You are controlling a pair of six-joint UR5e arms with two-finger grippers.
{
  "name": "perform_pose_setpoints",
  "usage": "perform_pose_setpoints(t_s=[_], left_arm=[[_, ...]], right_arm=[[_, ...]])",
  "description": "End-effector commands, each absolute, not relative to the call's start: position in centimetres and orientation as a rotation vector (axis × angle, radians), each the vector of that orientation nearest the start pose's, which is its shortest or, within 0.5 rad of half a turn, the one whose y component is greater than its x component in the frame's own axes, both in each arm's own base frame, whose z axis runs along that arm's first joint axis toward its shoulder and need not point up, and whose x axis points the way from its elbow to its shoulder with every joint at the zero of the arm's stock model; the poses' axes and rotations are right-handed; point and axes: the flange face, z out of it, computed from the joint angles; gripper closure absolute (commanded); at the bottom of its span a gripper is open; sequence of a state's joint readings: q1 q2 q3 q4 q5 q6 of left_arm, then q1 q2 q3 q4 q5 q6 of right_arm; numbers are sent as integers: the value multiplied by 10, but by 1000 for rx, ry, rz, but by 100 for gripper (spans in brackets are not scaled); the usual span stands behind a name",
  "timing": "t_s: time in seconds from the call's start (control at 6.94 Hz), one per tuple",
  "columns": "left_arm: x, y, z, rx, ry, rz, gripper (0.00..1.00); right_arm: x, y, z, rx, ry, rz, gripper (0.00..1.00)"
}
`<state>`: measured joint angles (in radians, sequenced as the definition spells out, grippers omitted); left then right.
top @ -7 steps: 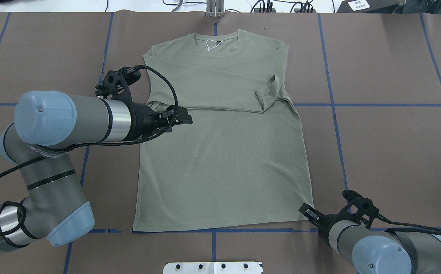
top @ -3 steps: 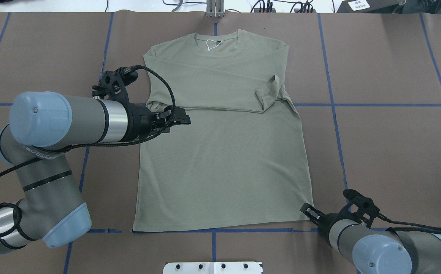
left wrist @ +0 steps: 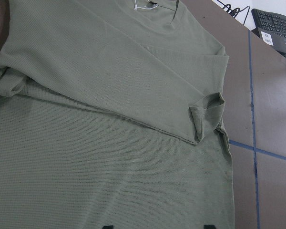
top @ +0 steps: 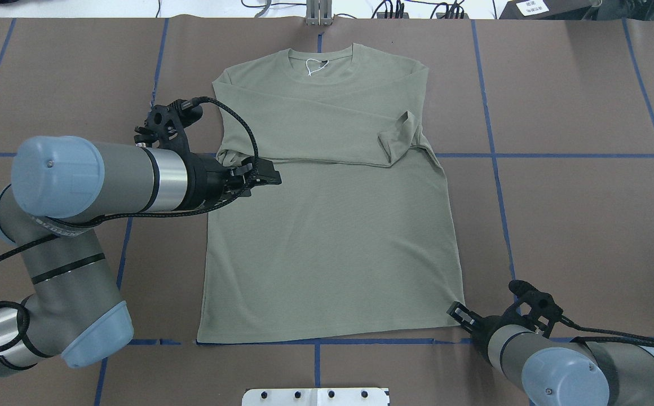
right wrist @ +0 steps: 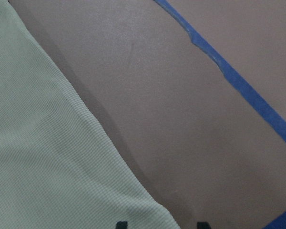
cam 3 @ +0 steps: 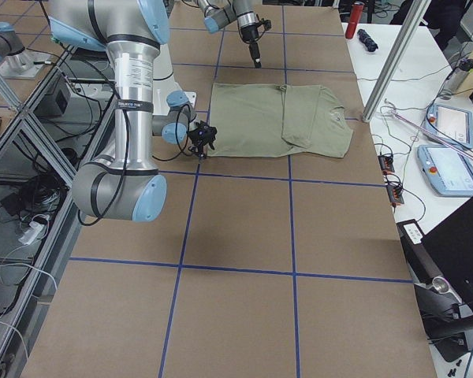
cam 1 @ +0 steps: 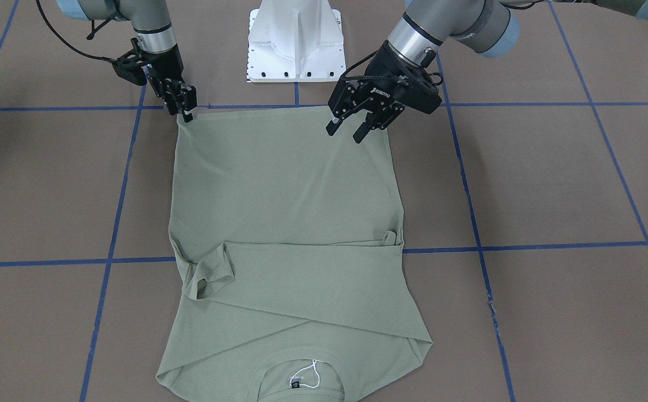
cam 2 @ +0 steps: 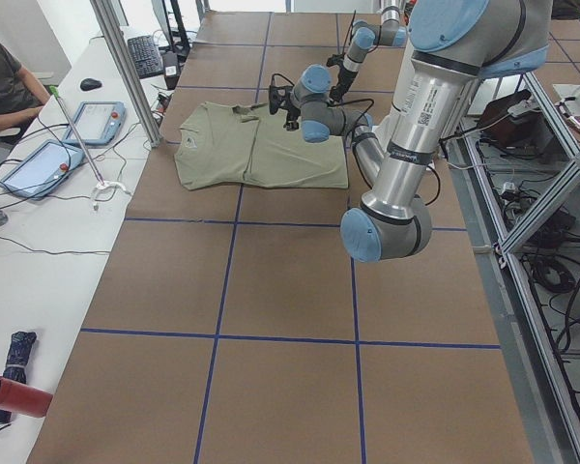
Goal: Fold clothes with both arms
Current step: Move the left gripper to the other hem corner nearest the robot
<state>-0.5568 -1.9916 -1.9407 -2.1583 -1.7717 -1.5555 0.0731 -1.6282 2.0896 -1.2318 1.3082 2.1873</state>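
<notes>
A sage-green long-sleeved knit shirt (top: 332,237) lay flat in the middle of the brown surface (top: 575,214), which was crossed by blue tape lines (top: 493,158). Its collar pointed to the far edge and its hem to the robot's edge. Both sleeves were folded across the chest, and one cuff (top: 397,138) lay near the shirt's right side. A white string (top: 316,66) lay at the neck opening, next to a small black label (cam 1: 295,383).

The left gripper (cam 1: 344,133) hovered above the shirt's left side near the sleeve fold, its fingers spread and holding nothing. The right gripper (cam 1: 187,114) sat low at the hem corner nearest the surface's right end. The wrist view showed its fingertips (right wrist: 120,224) apart, with the corner of the cloth lying between them.
</notes>
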Motion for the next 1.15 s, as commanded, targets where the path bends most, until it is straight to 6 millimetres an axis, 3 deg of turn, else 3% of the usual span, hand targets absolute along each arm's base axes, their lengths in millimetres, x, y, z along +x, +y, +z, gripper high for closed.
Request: perform_pose_setpoints(t_s=[0.0, 0.14, 0.43, 0.58, 0.72, 0.86, 1.01], left_arm=[[410, -389, 198, 226, 1370, -313, 30], [410, -389, 198, 226, 1370, -313, 30], [410, -389, 198, 227, 1370, -314, 30], [410, -389, 200, 227, 1365, -318, 24], [407, -381, 236, 187, 1314, -357, 22], [407, -373, 239, 151, 1314, -369, 22], [430, -346, 245, 104, 1303, -333, 36]], right_arm=[[-452, -193, 408, 26, -853, 755, 91], [-451, -193, 407, 23, -855, 754, 100], [-449, -196, 402, 24, -865, 759, 100], [-443, -197, 394, 19, -880, 761, 100], [-438, -195, 386, -7, -890, 755, 100], [-437, -195, 385, -14, -892, 755, 100], [-437, -194, 379, -26, -902, 753, 100]])
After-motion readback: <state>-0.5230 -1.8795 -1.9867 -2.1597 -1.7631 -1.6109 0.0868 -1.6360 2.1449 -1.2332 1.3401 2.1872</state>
